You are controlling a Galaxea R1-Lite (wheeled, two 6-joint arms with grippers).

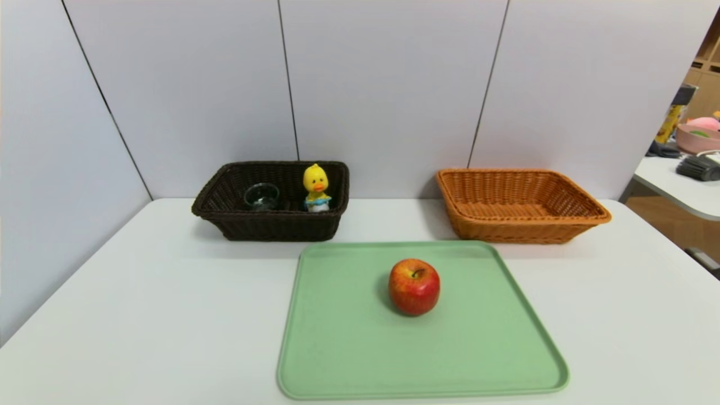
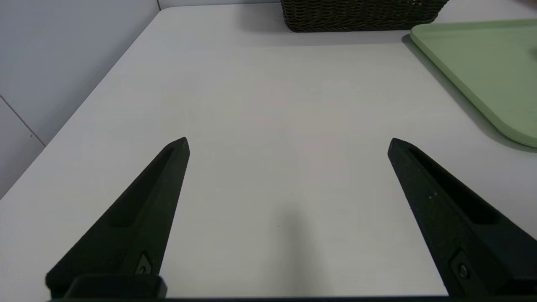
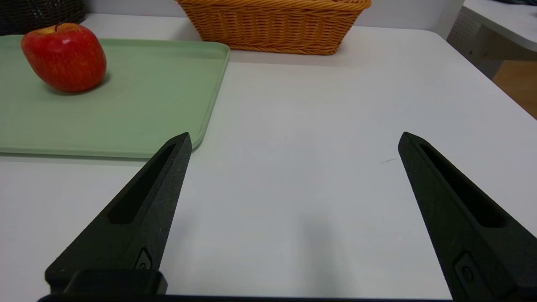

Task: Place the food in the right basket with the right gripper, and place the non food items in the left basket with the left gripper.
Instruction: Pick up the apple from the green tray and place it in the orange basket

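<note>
At the upper left of the head view my dark brown basket (image 1: 270, 202) already holds the glass cup (image 1: 261, 196) and, just beside it, the yellow duck toy (image 1: 317, 187) standing upright, so I judge the non-food half done. My left gripper (image 2: 288, 144) hangs low over bare white table (image 2: 268, 105) with its jaws spread wide and nothing between them; the basket's base sits at the top of that picture. In the middle of the head view the red apple (image 1: 414, 286) rests stem-up on the green tray (image 1: 349, 349), a little right of the tray's centre. It looks firm, smooth and fairly heavy for its size, likely to roll or slip, so I would close across its widest girth, not near the stem. My right gripper (image 3: 294, 139) is also wide open and empty over the table, with the apple in that picture's upper left. The orange wicker basket (image 1: 520, 205) waits empty at the head view's upper right.
</note>
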